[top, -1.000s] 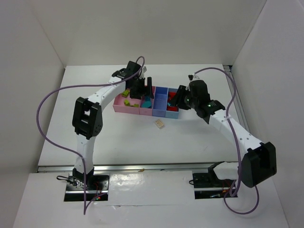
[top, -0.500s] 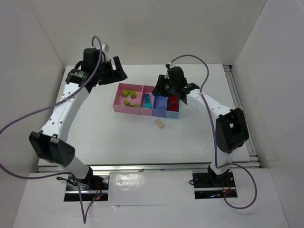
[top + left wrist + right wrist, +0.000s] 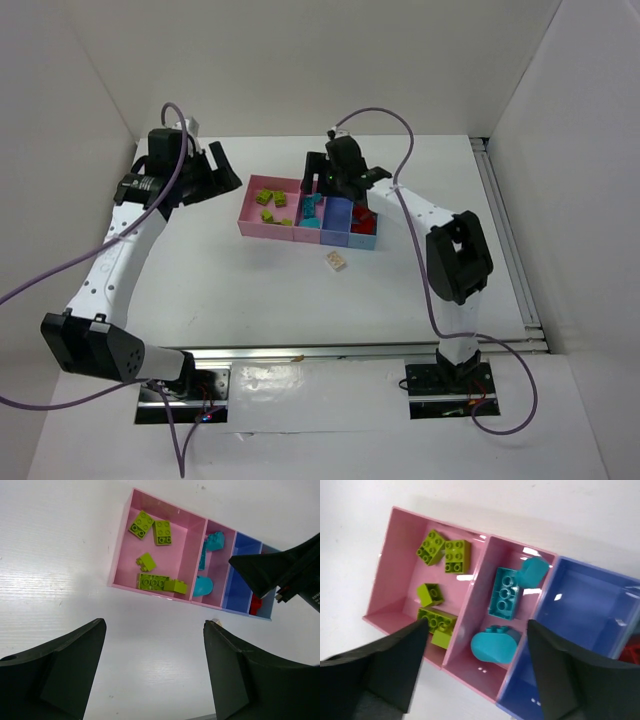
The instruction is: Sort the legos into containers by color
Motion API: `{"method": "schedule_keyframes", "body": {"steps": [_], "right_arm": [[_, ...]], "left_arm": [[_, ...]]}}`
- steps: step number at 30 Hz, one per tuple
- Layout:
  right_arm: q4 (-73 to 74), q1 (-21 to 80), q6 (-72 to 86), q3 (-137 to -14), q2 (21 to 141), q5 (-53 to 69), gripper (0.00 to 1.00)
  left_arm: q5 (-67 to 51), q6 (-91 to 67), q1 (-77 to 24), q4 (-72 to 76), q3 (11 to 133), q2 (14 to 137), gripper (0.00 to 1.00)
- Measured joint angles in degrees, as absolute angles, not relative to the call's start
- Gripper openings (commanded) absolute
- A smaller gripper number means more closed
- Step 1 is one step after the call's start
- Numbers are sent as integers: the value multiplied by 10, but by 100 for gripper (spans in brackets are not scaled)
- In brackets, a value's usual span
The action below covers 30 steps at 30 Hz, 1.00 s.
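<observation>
Okay, right jaws wide apart, hovering over the middle of the tray [image 3: 244, 218] on the bench [image 3: 250, 290]. In the right wrist view the second pink compartment [image 3: 470, 611] sits between the two fingers [image 3: 380, 675]. It holds three cyan legos [image 3: 504, 592]: one flat studded brick, one rounded piece nearest the fingertips, one small piece at the far wall. None of them touches the jaws.

Lime green legos [image 3: 457, 556] are in the end pink compartment. One of them [image 3: 436, 621] is partly hidden by a fingertip. The periwinkle compartment [image 3: 580, 610] is next to the cyan one, and the red legos [image 3: 363, 218] are in the light blue end section.

Left jaws also wide, out over the bench and well apart from the tray's pink end. In the left wrist view the whole tray [image 3: 117, 555] lies beyond the fingertips [image 3: 75, 650].

The cream lego [image 3: 335, 261] lies on the bench just on the near side of the tray, outside every compartment and clear of both jaws.
</observation>
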<state>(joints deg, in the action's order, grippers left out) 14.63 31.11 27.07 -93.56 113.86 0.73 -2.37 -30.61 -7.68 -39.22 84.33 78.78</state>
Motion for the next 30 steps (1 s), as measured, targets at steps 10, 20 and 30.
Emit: {"method": "schedule_keyframes", "body": {"steps": [10,20,30], "right_arm": [[163,415,207,-662,841,-84,83],[174,446,201,-497,847,-108,91],[156,448,176,-536,972,-147,82]], "left_arm": [[-34,-306,-75,-377,827,766,88],[-50,-318,-75,-357,816,771,87],[-40,-317,-75,-356,813,771,87]]}}
